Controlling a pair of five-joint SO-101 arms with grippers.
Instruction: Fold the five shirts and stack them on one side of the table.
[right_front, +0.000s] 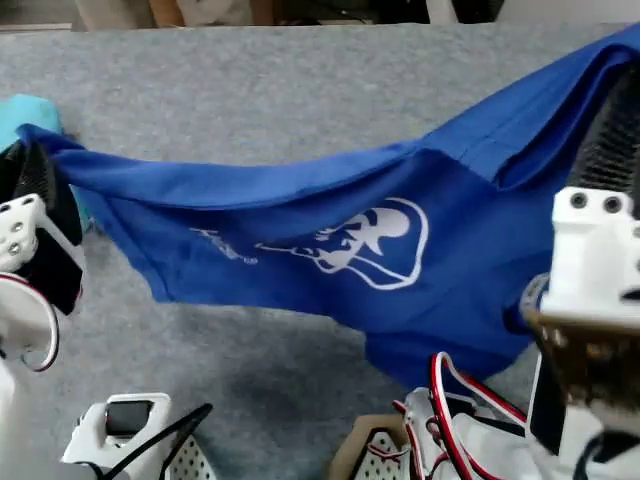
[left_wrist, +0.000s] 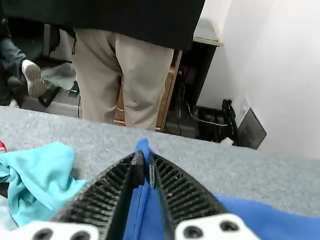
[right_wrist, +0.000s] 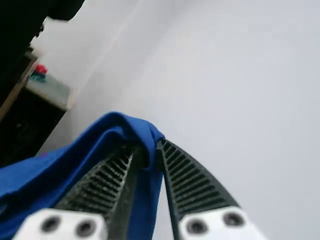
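- Under both sets of jaws: grey table (right_front: 300, 90); its felt top runs out past the cloth on the far side and on the near side
- Between the two sets of jaws: blue shirt (right_front: 440, 220), strung across from one grip to the other; top edge hanging in a slack curve; body sags from that curve and lies partly on the table, creased along the grip line
- Just outside the left jaws, on the side away from the right ones: teal shirt (left_wrist: 40, 180), crumpled in a heap on the table; cannot tell whether it touches the blue one
- Left gripper (left_wrist: 143, 165): jaws clenched on an edge of the blue shirt; cloth feeds up between the ribbed fingers (left_wrist: 105, 195); a small blue tip pokes out past the fingertips
- Right gripper (right_wrist: 149, 150): jaws clamped on a bunched fold of the blue shirt; fold humps over the tips and trails off to one side of the jaws; this grip is raised off the table
- Roughly midway between the jaws, nearer the right pair: white graphic (right_front: 375, 245) on the shirt front, facing up
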